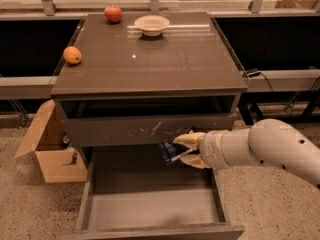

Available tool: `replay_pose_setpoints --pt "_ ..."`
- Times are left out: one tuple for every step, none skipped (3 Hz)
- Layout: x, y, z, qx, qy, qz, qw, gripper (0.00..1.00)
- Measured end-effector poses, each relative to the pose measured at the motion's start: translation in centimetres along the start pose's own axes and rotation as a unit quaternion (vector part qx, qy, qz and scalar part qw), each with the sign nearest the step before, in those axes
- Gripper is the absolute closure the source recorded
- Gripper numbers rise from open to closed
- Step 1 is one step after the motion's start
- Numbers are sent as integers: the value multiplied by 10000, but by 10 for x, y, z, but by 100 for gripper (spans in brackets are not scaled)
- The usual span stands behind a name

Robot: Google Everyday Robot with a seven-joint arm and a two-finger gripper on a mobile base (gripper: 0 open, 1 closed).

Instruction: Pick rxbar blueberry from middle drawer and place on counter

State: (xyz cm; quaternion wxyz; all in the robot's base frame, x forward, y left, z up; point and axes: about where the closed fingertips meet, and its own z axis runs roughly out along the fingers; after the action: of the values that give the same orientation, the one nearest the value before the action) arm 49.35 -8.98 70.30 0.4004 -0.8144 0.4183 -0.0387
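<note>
My gripper (184, 150) comes in from the right on a white arm. It is shut on the rxbar blueberry (169, 152), a dark navy bar with pale print, and holds it above the back of the open middle drawer (150, 209), just below the scratched drawer front (150, 129). The drawer's grey floor holds nothing else that I can see. The glossy dark counter (155, 59) is the cabinet top above.
On the counter sit a red apple (113, 13) at the back left, an orange (72, 55) at the left edge and a white bowl (151, 24) at the back. An open cardboard box (50, 149) stands on the floor left of the cabinet.
</note>
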Motion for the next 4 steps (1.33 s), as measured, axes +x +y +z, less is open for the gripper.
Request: replay_pose_setpoints --pt "0 0 0 2 1 -1 10000 100" --pt "6 -35 -34 347 223 -232 9989 100" --pt "3 -97 -87 722 587 -818 9923 100" --pt "20 -144 -120 913 811 -1067 9868 100"
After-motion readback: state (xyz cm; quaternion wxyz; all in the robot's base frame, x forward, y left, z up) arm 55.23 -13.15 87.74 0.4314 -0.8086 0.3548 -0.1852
